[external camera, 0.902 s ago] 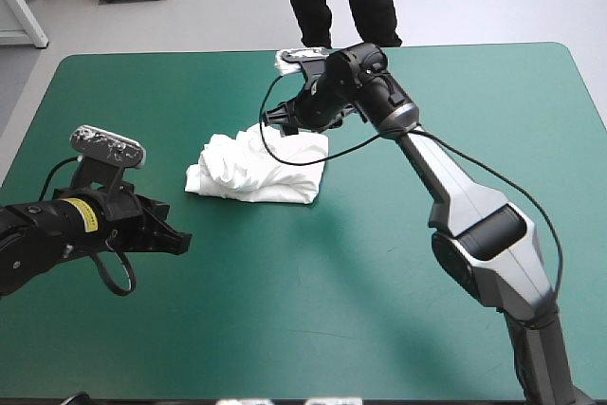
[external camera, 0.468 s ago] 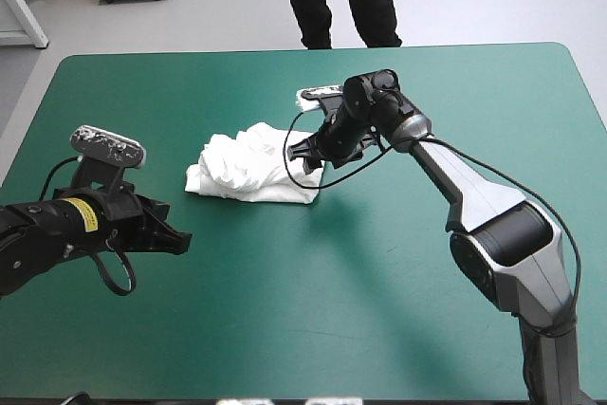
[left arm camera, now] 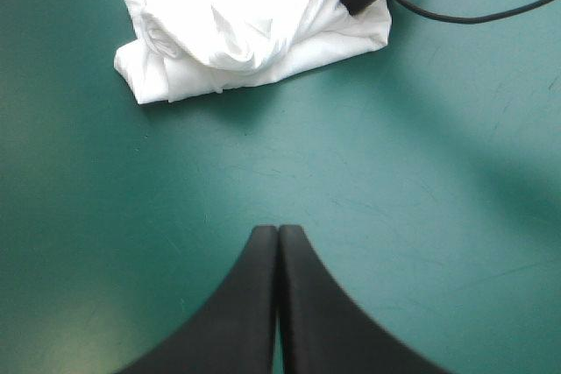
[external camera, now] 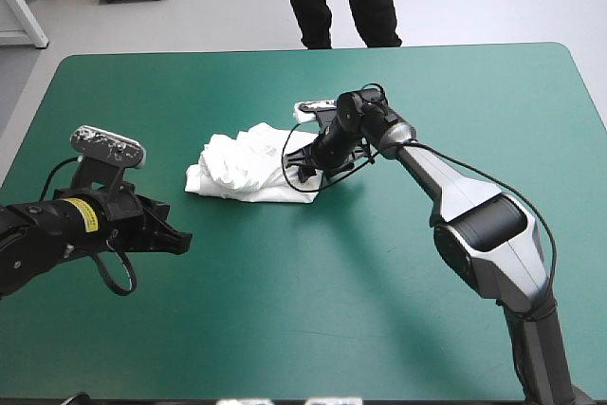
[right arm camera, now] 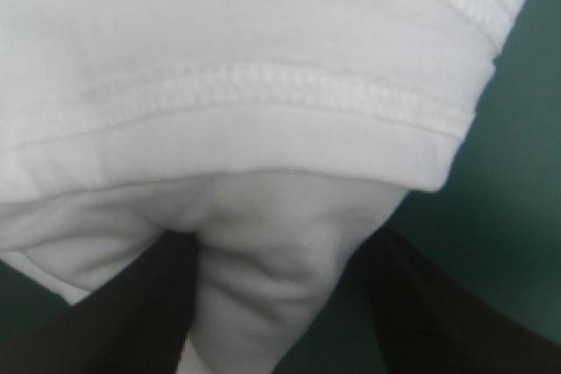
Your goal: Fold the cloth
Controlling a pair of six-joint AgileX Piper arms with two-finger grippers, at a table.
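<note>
**T-shirt [external camera: 248, 170] heaped at mid-table, right pincer [external camera: 302, 170] astride a fold**

White and crumpled, the heap lies on the teal-green table [external camera: 313, 320], nearer its far edge. The right pincer is released at the heap's right end. Its black fingers [right arm camera: 131, 321] stand apart with a bulge of cloth between them. The left pincer [left arm camera: 278, 234] is clenched on nothing, over bare cover, well apart from the heap.

White T-shirt [external camera: 242, 168], teal-green cover [external camera: 285, 310]

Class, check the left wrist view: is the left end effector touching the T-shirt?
No: the shut left end effector hangs over bare teal-green cover, with the T-shirt lying apart ahead of it.
</note>
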